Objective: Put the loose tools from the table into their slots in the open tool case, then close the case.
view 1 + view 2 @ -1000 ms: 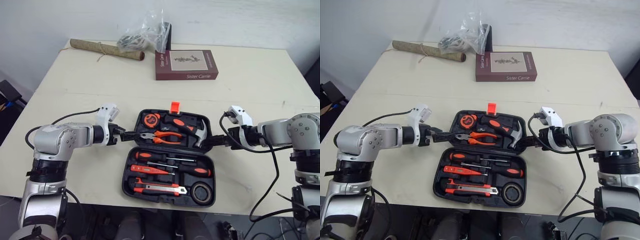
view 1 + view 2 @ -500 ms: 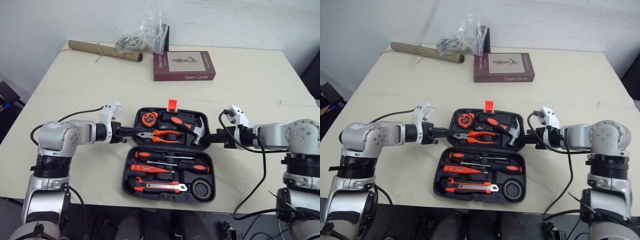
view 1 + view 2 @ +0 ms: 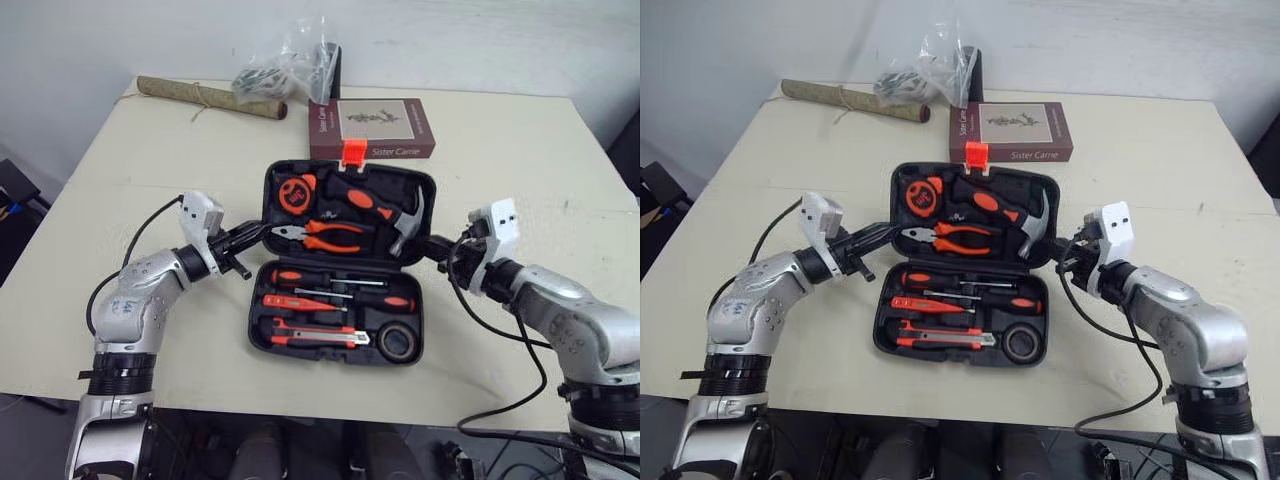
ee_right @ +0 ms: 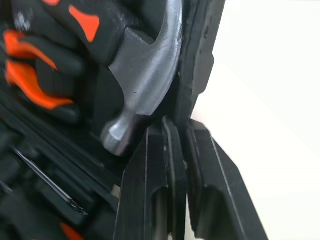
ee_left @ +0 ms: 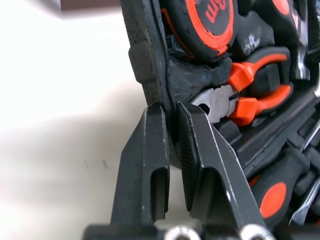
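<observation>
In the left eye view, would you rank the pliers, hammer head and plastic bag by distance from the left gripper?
1. pliers, in the lid, just beside the left gripper.
2. hammer head, at the lid's right side.
3. plastic bag, at the table's far edge.

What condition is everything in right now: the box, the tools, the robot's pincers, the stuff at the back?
Case: open.
Lid: tilted up off the table.
Left gripper: shut on lid's left edge.
Right gripper: shut on lid's right edge.
Hammer, pliers: seated in lid slots.
Screwdrivers: seated in base slots.
Book: closed, flat.
Bag: crumpled.
</observation>
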{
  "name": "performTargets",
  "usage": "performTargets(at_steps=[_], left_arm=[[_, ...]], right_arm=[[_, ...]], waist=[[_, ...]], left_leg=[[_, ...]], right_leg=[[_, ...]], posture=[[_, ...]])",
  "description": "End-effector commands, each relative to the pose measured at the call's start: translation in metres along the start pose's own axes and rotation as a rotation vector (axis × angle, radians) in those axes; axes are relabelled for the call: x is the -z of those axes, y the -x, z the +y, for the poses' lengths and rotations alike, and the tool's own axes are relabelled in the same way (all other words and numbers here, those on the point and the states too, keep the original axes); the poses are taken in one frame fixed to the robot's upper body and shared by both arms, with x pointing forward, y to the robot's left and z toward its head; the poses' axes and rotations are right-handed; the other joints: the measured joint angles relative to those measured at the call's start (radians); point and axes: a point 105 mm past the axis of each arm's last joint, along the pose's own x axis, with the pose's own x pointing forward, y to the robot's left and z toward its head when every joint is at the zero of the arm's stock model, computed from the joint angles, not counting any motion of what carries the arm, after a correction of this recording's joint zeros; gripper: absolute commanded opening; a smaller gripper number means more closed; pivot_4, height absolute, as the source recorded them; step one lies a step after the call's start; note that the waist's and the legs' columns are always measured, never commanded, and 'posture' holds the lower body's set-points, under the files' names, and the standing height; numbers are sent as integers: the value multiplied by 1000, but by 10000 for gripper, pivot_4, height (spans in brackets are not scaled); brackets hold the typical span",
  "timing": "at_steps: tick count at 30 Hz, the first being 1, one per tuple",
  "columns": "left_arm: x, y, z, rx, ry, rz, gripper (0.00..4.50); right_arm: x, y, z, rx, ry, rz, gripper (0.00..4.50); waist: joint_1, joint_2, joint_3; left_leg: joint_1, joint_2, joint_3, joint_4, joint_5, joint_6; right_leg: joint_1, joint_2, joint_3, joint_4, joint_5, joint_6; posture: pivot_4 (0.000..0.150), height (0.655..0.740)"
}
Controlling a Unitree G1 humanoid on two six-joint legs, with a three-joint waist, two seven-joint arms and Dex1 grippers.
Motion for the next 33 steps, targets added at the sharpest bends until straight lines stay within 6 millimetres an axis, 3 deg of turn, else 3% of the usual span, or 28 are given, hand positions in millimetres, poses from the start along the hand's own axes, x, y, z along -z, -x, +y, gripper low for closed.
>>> performTargets(at_steps=[1,4,7,9,10,13,16,18,20,23,24,26,28,31,32,33], left_arm=[[-23,10,3,-28,-352,-133,374],[-5,15,-2,-3,-600,-94,374],[8,22,-6,24,-649,-89,374],[18,30,-16,87,-662,-81,7930],[21,35,-18,89,-684,-78,9572],[25,52,-14,49,-717,-58,22183],[28,88,1,-23,-679,26,35597],[25,112,12,-80,-594,67,35707],[17,127,21,-130,-519,85,35707],[6,124,24,-115,-416,71,35707],[4,118,23,-101,-389,63,33146],[5,101,24,-79,-348,70,27442],[6,76,21,-37,-312,78,18279],[11,46,15,23,-258,95,3669],[15,34,13,48,-240,112,0],[23,17,11,73,-222,139,0]], right_arm=[[-5,10,8,-58,447,-86,0],[14,14,6,-59,646,-103,0],[30,20,-2,-31,825,-130,0],[34,24,-3,-37,903,-152,0],[39,25,-2,-59,906,-154,4022],[47,31,-1,-80,955,-169,17380],[48,44,-3,-91,1006,-161,32837],[51,58,-6,-103,984,-125,40497],[57,74,-8,-125,901,-58,40497],[75,99,8,-260,641,74,40497],[77,105,15,-292,572,97,40832],[78,110,29,-358,454,139,36021],[84,113,46,-443,367,194,28053],[89,111,63,-508,304,236,12485],[91,108,69,-534,294,244,6930],[95,103,76,-558,282,256,2003]], waist=[[0,0,0],[1,0,0],[0,0,0],[-2,0,0],[-3,0,0],[-4,0,0],[-6,0,0],[-8,0,0],[-4,0,0],[15,1,1],[23,1,1],[23,1,1],[24,1,1],[23,1,0],[21,1,0],[20,1,0]], left_leg=[[0,0,0,0,0,0],[0,0,0,0,0,1],[3,-1,1,2,0,1],[4,0,1,2,0,1],[5,0,1,2,0,1],[5,0,1,1,0,1],[6,0,0,2,0,1],[7,2,1,1,0,1],[8,2,0,0,0,1],[8,2,-2,1,0,1],[8,1,-2,2,-1,2],[21,2,-4,0,-3,4],[25,2,-4,0,-8,11],[24,2,-4,1,-9,10],[23,1,-4,1,-6,4],[22,2,-3,1,-6,3]], right_leg=[[0,0,0,0,0,0],[0,0,-1,-2,0,0],[2,-1,-1,-2,0,0],[3,-1,0,-1,0,0],[4,-1,0,-1,0,0],[4,-1,-1,-1,0,0],[5,-1,-1,-1,0,0],[5,-1,-1,-1,0,0],[6,-1,-1,-1,0,-1],[8,-2,-2,-1,0,-1],[10,-2,-2,-2,0,-1],[24,-2,-3,-7,0,-1],[28,-2,-3,-7,-1,-1],[28,-1,-3,-7,-1,-1],[27,-1,-3,-7,-1,-1],[25,0,-3,-7,-1,-1]], posture=[[1500,7400],[1500,7400],[1500,7400],[1500,7400],[1500,7400],[1500,7400],[1500,7400],[1500,7400],[1500,7400],[1500,7400],[1500,7400],[1500,7400],[1500,7400],[1500,7400],[1500,7400],[1500,7400]])
